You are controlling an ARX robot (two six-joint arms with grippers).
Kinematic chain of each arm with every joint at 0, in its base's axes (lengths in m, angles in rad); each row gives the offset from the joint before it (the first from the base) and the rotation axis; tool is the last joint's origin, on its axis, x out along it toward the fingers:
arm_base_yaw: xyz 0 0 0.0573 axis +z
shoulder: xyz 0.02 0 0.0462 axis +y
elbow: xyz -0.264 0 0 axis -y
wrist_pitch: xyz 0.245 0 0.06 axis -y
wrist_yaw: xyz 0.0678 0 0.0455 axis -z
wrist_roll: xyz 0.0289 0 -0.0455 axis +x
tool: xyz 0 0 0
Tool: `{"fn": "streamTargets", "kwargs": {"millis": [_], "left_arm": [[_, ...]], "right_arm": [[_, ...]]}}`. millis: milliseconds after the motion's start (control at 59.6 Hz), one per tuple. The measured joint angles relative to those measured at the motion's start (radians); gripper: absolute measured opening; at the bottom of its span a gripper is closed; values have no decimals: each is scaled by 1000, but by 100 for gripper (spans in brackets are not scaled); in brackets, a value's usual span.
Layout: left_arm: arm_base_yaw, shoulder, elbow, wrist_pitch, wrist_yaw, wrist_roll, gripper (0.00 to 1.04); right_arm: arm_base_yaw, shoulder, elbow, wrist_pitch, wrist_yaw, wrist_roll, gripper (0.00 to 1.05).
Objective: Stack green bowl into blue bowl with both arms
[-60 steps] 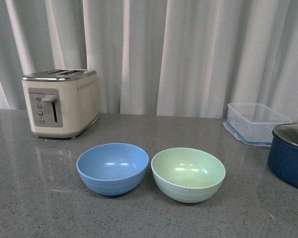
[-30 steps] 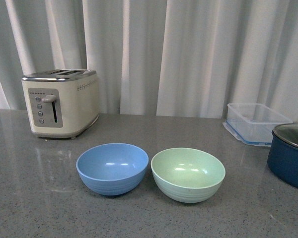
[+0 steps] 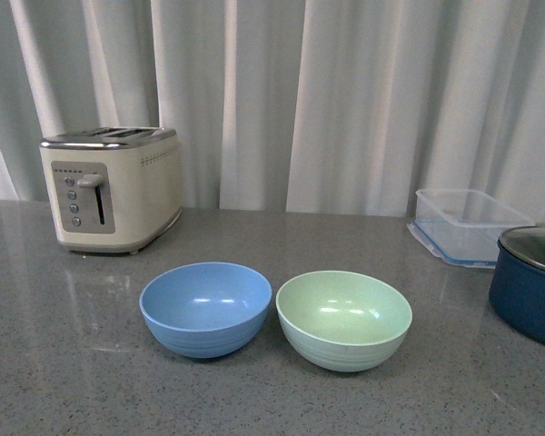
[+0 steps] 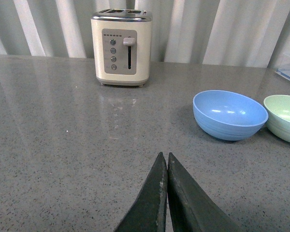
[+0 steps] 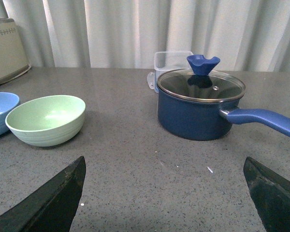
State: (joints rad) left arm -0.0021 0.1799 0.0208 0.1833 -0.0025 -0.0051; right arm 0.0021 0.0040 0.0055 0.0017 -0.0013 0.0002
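Green bowl (image 3: 344, 320) is set upright on the grey counter (image 3: 64, 363), well apart from both grippers and touched by neither. Nearest the left wrist camera, the left gripper (image 4: 165, 155) is seen over bare counter with its two flat fingers pressed together and nothing caught between them. The right gripper (image 5: 164, 159) is spread wide and nothing is held in it. Its fingers (image 5: 58, 198) are shown at opposite edges of the right wrist view.

Beyond the left gripper, toward the robot's right, the blue bowl (image 3: 206, 307) is met first, with the green bowl past it. Beyond the right gripper, toward the robot's left, the green bowl is the nearer of the two, and the blue bowl past it is cut off by the frame edge.

In the front view the two bowls are placed side by side, open side up, blue on the left and green on the right. Their rims lie just beside each other. A thin gap seems to be left between them, though contact cannot be ruled out.

Further back, a cream toaster (image 3: 109, 189) is stood behind and left of the blue bowl. A dark blue lidded pot (image 3: 531, 282) is placed at the far right, with a clear container (image 3: 468, 222) behind it. A pale curtain (image 3: 345, 91) is hung along the back.
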Motion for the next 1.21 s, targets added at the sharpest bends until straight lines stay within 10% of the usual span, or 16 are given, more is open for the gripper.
{"fn": "streamTargets", "kwargs": {"millis": [302,470,621,822,1208], "left_arm": [[0,-176,0,-182,1,0,8],[0,-176,0,-183,1,0,40],[0,-178,0,-183,2,0,65],[0,-177,0,-183,2,1,99],[0,-177,0,-183,2,1,98]], "right_arm": [[0,0,0,0,0,0,95],[1,21,12,-35,1,11,95],[71,546,344,-611,3,107,95],[176,1020,645,-544,-16,137,95],[255,1517,1097,-534,-84,227,95]]}}
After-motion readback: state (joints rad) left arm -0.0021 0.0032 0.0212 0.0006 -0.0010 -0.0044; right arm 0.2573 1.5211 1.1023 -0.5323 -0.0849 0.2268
